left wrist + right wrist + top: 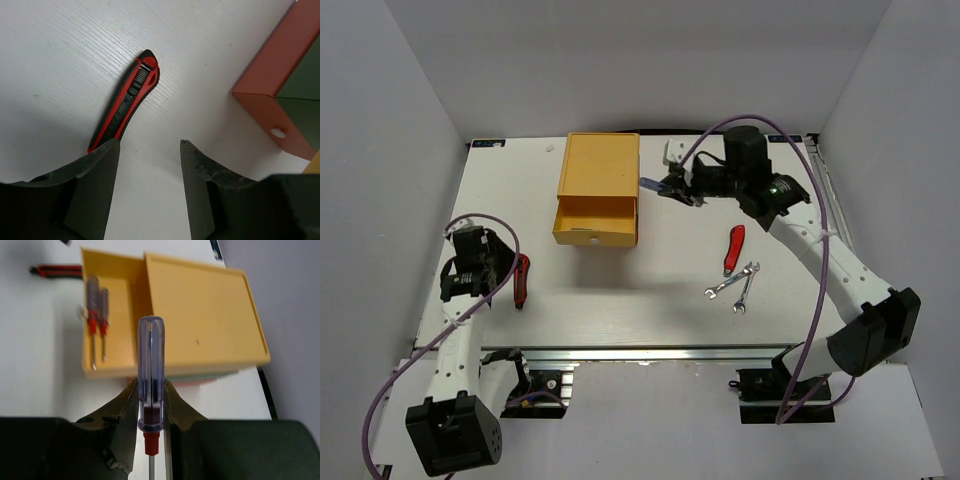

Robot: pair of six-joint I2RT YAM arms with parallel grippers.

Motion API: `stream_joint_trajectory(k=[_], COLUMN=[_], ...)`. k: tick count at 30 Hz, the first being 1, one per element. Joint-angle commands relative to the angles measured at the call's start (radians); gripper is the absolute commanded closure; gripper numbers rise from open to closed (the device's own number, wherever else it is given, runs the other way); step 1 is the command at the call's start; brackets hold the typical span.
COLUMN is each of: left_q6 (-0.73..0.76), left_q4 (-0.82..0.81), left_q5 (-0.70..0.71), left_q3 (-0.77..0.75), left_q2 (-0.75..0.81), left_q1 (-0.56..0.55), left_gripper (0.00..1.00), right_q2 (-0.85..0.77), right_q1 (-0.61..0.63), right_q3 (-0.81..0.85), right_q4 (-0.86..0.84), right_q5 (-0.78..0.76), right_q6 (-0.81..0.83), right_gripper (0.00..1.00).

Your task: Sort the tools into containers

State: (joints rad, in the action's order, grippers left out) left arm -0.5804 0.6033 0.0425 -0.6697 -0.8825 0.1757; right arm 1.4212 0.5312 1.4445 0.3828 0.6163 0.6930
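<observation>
1. The right fingers (125, 407) are clamped on the clear blue handle of a screwdriver (150, 365). They hold it in the air just beside the right side of the chest (600, 165), handle end toward the chest.
2. The chest's yellow top drawer (112, 330) is pulled out toward the arm bases. Two more screwdrivers (93, 310) lie inside it, side by side along its front wall.
3. The step in hand looks like delivering this screwdriver to that drawer. The next move calls for swinging across to the open tray in front of the chest, turning the tool parallel to the pair so it does not bridge the rim, then lowering and letting go.
4. The left fingers (100, 170) are apart and empty, low over the worktop (620, 300) left of the chest. A red pocket tool (127, 102) lies flat just ahead of them, its near end at one fingertip.
5. In that wrist view the red-orange bottom drawer (265, 85), with its white knob (278, 133), sits below the green drawer (300, 105).
6. Right of the chest and well apart from it lie a second red pocket tool (733, 250) and two wrenches (732, 282), close together.
7. Nothing blocks the path to the tray. The open yellow drawer overhangs the lower fronts, so it probably needs shutting before those knobs can be reached.
</observation>
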Motion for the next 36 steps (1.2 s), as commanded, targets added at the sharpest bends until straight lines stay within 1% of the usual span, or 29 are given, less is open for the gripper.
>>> stream_joint_trajectory(k=[1, 3, 5, 6, 7, 9, 11, 13, 14, 17, 19, 20, 21, 22, 23, 24, 25, 26, 27, 28, 29, 31, 34, 35, 36], left_q6=[-0.005, -0.05, -0.094, -0.142, -0.165, -0.232, -0.259, -0.25, -0.234, -0.245, -0.237, -0.231, -0.228, -0.231, -0.236, -0.236, -0.237, -0.239, -0.24, -0.243, -0.246, -0.251, -0.248, -0.245, -0.245], left_q4=[-0.036, -0.057, -0.072, -0.088, -0.092, -0.118, -0.113, -0.068, -0.041, -0.068, -0.073, -0.07, -0.074, -0.082, -0.101, -0.102, -0.112, -0.117, -0.12, -0.125, -0.128, -0.14, -0.148, -0.148, -0.149], left_q5=[-0.041, -0.097, -0.127, -0.159, -0.173, -0.217, -0.231, -0.225, -0.221, -0.234, -0.23, -0.228, -0.228, -0.236, -0.245, -0.25, -0.254, -0.257, -0.26, -0.262, -0.262, -0.268, -0.268, -0.27, -0.268], left_q3=[0.015, 0.03, 0.068, 0.085, 0.117, 0.166, 0.203, 0.203, 0.196, 0.193, 0.174, 0.162, 0.162, 0.168, 0.174, 0.174, 0.183, 0.188, 0.196, 0.202, 0.206, 0.211, 0.211, 0.213, 0.214], left_q2=[0.043, 0.069, 0.098, 0.108, 0.115, 0.163, 0.227, 0.266, 0.28, 0.306, 0.292, 0.283, 0.278, 0.278, 0.284, 0.284, 0.287, 0.292, 0.293, 0.297, 0.297, 0.295, 0.289, 0.286, 0.284], left_q1=[0.007, 0.008, 0.007, 0.007, 0.007, 0.007, 0.007, 0.007, 0.008, 0.007, 0.007, 0.007, 0.007, 0.007, 0.007, 0.007, 0.007, 0.007, 0.007, 0.008, 0.008, 0.007, 0.007, 0.008, 0.007], left_gripper=[0.37, 0.38, 0.4, 0.42, 0.47, 0.5, 0.51, 0.5, 0.5, 0.45, 0.44, 0.44, 0.44, 0.44, 0.45, 0.45, 0.46, 0.47, 0.47, 0.48, 0.48, 0.48, 0.48, 0.48, 0.48], right_q2=[0.039, 0.082, 0.12, 0.16, 0.177, 0.244, 0.304, 0.376, 0.41, 0.43, 0.433, 0.432, 0.426, 0.417, 0.388, 0.387, 0.362, 0.345, 0.322, 0.317, 0.317, 0.312, 0.282, 0.277, 0.277], right_q1=[0.091, 0.147, 0.197, 0.211, 0.226, 0.282, 0.318, 0.339, 0.345, 0.351, 0.351, 0.348, 0.349, 0.346, 0.345, 0.346, 0.345, 0.346, 0.348, 0.361, 0.362, 0.383, 0.42, 0.432, 0.458], right_q3=[0.08, 0.128, 0.174, 0.224, 0.247, 0.301, 0.344, 0.387, 0.404, 0.366, 0.395, 0.448, 0.479, 0.511, 0.519, 0.516, 0.504, 0.487, 0.453, 0.433, 0.426, 0.377, 0.297, 0.253, 0.235], right_q4=[-0.062, -0.093, -0.094, -0.088, -0.09, -0.093, -0.117, -0.142, -0.151, -0.131, -0.116, -0.073, -0.043, 0.02, 0.081, 0.123, 0.158, 0.192, 0.271, 0.386, 0.387, 0.439, 0.412, 0.368, 0.34], right_q5=[0.034, 0.017, -0.003, -0.006, -0.01, -0.03, -0.058, -0.081, -0.096, -0.116, -0.13, -0.133, -0.124, -0.078, 0.068, 0.069, 0.126, 0.245, 0.334, 0.356, 0.355, 0.311, 0.229, 0.139, 0.084], right_q6=[-0.102, -0.121, -0.127, -0.135, -0.139, -0.154, -0.176, -0.211, -0.223, -0.168, -0.152, -0.138, -0.132, -0.125, -0.089, -0.052, -0.014, 0.026, 0.115, 0.196, 0.197, 0.232, 0.24, 0.217, 0.194], right_gripper=[1.0, 1.0, 1.0, 1.0, 1.0, 1.0, 1.0, 1.0, 0.98, 0.62, 0.45, 0.36, 0.29, 0.24, 0.25, 0.28, 0.32, 0.43, 0.5, 0.88, 1.0, 1.0, 1.0, 1.0, 1.0])
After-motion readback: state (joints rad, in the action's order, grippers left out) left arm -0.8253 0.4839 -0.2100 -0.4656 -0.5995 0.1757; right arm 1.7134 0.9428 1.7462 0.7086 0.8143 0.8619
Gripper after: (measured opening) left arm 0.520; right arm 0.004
